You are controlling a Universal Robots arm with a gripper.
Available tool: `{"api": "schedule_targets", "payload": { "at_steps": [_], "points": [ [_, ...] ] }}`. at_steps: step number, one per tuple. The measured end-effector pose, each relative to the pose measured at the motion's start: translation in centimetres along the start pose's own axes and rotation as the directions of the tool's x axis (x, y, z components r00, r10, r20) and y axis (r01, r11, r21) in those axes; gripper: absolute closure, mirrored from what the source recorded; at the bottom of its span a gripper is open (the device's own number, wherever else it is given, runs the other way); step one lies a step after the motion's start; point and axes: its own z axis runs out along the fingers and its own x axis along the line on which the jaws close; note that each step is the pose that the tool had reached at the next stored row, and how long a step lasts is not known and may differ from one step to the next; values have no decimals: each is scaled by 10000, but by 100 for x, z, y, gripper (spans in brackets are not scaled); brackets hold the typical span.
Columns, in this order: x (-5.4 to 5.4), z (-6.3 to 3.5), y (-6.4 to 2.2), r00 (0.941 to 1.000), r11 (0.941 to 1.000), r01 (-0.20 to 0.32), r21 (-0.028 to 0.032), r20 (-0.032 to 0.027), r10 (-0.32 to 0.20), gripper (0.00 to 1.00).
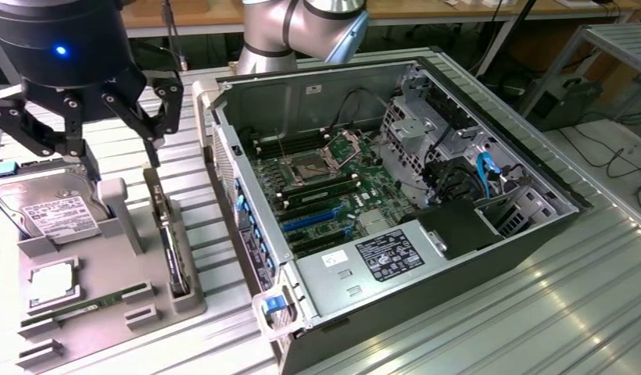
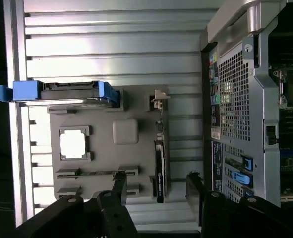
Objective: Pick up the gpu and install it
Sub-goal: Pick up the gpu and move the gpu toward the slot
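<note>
While hand [image 1: 114, 150] hovers released, empty | tray [image 1: 104, 269] holds gpu [image 1: 174, 251] on edge, hard drive [image 1: 49, 208] | case [image 1: 456, 291] open

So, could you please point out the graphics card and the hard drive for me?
graphics card [image 1: 174, 262]: exterior view, top edge of the upright card.
hard drive [image 1: 54, 212]: exterior view, its white label.
</note>
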Motion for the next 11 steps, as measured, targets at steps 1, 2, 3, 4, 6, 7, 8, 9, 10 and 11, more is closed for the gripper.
{"api": "schedule_targets", "payload": {
  "at_steps": [1,2,3,4,6,7,8,9,10,11],
  "points": [
    [-1,24,-1,9997,9997,257,-4,-12,-257,40],
    [-4,53,-3,9992,9992,399,-7,-19,-399,40],
    [-17,90,-4,9987,9987,504,-4,-25,-504,40],
    [-30,108,1,9986,9986,528,14,-27,-528,40],
    [-56,164,12,9985,9985,541,28,-26,-541,40],
    [-58,183,12,9985,9985,540,28,-26,-540,40],
    [-60,199,11,9985,9985,539,29,-27,-539,40],
    [-61,217,9,9985,9985,540,29,-27,-540,40],
    [-62,238,8,9985,9985,540,28,-26,-540,40],
    [-63,256,5,9985,9985,540,29,-27,-540,40]
  ]
}}
